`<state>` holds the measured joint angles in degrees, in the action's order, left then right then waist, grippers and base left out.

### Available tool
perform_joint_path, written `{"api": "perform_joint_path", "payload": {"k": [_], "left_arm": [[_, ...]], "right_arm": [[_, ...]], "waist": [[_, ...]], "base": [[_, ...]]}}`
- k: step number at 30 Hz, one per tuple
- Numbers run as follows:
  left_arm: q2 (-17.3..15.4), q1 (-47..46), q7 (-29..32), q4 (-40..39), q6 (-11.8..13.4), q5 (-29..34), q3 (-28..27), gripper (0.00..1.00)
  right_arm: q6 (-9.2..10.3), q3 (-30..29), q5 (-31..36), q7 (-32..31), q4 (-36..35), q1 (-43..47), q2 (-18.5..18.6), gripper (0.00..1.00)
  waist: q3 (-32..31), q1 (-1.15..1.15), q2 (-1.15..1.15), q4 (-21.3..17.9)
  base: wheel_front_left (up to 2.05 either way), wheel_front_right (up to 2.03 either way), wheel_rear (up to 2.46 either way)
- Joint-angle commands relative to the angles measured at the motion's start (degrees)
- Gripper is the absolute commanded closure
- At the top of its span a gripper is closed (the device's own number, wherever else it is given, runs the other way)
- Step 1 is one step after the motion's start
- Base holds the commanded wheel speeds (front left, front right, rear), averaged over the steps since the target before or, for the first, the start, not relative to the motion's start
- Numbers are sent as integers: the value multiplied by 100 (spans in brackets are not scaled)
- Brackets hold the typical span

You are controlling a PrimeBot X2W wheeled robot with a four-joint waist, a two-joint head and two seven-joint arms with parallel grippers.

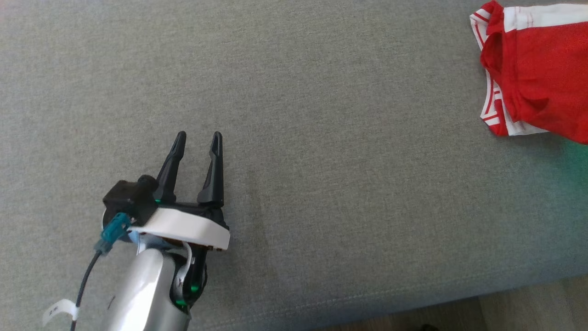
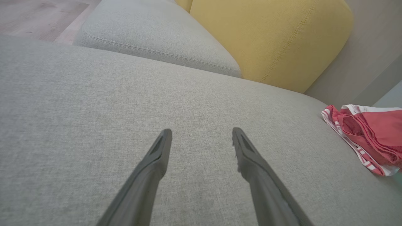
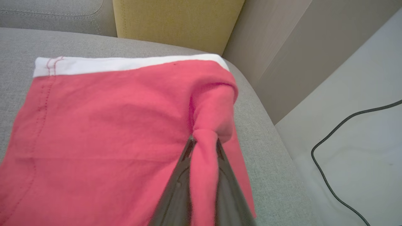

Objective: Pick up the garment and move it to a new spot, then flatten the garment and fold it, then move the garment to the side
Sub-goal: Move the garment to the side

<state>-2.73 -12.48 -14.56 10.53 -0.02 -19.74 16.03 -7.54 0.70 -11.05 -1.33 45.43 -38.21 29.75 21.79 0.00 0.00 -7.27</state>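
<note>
Right gripper (image 3: 204, 140) is pinching a bunched fold of the red garment (image 1: 537, 69), lying far right on the sofa (image 1: 321, 184); left gripper (image 1: 199, 136) is hovering wide open. Possibly a hem; lifting slowly should prevent slipping.

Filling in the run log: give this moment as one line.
left hand: open, empty, above sofa | right hand: shut on garment | garment: at sofa's right end

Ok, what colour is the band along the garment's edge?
White with thin red stripes; the band borders the red garment. Best in the head view.
</note>
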Motion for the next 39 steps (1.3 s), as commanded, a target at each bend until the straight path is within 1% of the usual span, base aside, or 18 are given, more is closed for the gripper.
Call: {"api": "perform_joint_path", "payload": {"k": [1, 2, 3, 4, 5, 14, 21, 25, 32, 35, 39], "left_arm": [[-15, -170, -44, -151, -21, 58, -182, 0], [-15, -174, -44, -141, -25, 64, -198, 0], [-15, -177, -44, -129, -28, 69, -212, 0], [-15, -180, -44, -116, -28, 72, -224, 0], [-15, -182, -44, -104, -29, 73, -234, 0], [-15, -128, -44, -38, 5, 11, -225, 0], [-15, -7, -44, -53, 57, -80, -225, 0], [-15, 72, -44, -73, 92, -146, -220, 0], [-15, 287, -44, -230, 204, -313, -324, 0], [-15, 374, -44, -370, 263, -386, -423, 0], [-15, 527, -44, -555, 324, -435, -540, 0]], "right_arm": [[5, -11, 34, 74, -104, -116, 135, 100], [5, -27, 45, 81, -81, -126, 127, 87], [5, -49, 70, 91, -71, -130, 108, 56], [5, -64, 83, 98, -69, -131, 75, 51], [5, -76, 102, 108, -76, -131, 43, 0], [5, -138, 215, 296, -206, -145, -93, 0], [5, -63, 293, 293, -651, -182, -206, 0], [5, 43, 212, 320, -1062, -146, -363, 0], [5, 343, -78, 481, -1959, 319, -786, 0], [5, 342, -226, 591, -2349, 710, -1044, 0], [5, 280, -218, 825, -2833, 1373, -1437, 0]], "waist": [[4, 0, 0, 4], [5, 0, 0, 7], [4, 0, 0, 8], [-1, 0, 0, 8], [-9, 0, 0, 7], [-261, 0, 0, -18], [-639, 0, 0, -48], [-900, 0, 0, -35], [-1446, 0, 0, 66], [-1667, 0, 0, 157], [-1925, 0, 0, 285]], "base": [[0, 0, 0], [0, 0, 0], [0, 0, 0], [0, 0, 0], [0, 0, 0], [0, 0, 0], [0, 0, 0], [0, 0, 0], [0, 0, 0], [0, 0, 0], [0, 0, 0]]}}
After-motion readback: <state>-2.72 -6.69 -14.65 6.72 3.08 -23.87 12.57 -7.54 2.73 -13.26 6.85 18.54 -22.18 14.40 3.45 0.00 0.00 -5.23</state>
